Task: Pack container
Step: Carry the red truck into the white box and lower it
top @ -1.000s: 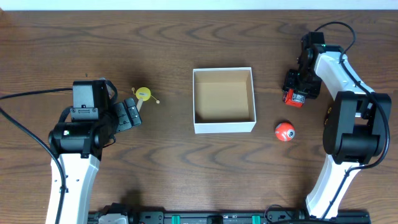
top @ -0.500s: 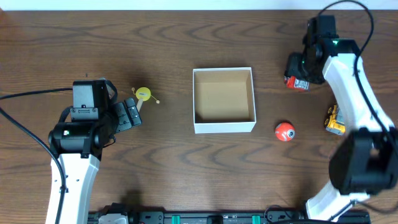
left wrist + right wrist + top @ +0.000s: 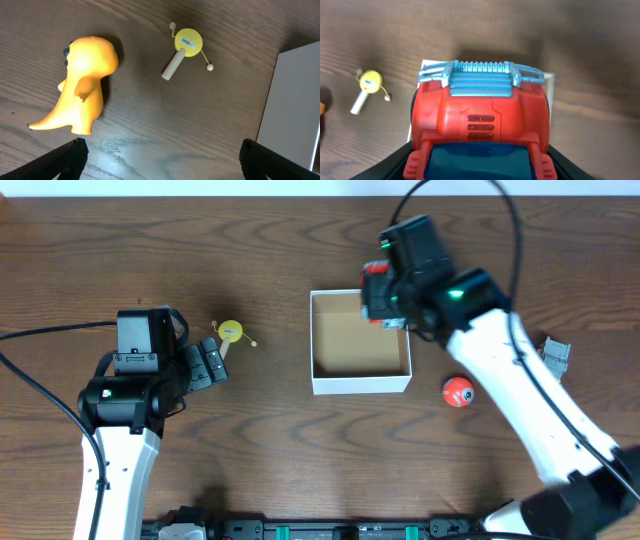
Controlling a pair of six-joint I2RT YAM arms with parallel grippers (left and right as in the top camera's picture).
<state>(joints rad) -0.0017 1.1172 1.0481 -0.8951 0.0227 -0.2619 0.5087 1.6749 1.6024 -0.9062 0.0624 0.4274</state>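
Note:
The container [image 3: 360, 385], a square white box with a brown inside, stands at the table's middle; its inside shows bare. My right gripper [image 3: 390, 300] is shut on a red toy truck [image 3: 375, 275] and holds it above the container's back right corner. In the right wrist view the truck [image 3: 480, 115] fills the frame, with the container's white rim [image 3: 550, 77] behind it. My left gripper [image 3: 210, 363] is open and empty, left of the container. In the left wrist view an orange dinosaur [image 3: 82, 85] and a yellow rattle drum [image 3: 186, 45] lie ahead of its fingers [image 3: 65, 160].
The yellow rattle drum [image 3: 231, 332] lies left of the container. A red ball [image 3: 458, 391] lies by the container's front right corner. A small grey toy [image 3: 556, 353] lies at the far right, partly behind my right arm. The container's wall [image 3: 295, 100] shows in the left wrist view.
My right arm has lifted the red truck from the far right and carried it left to above the container's back right corner. The left arm has not moved.

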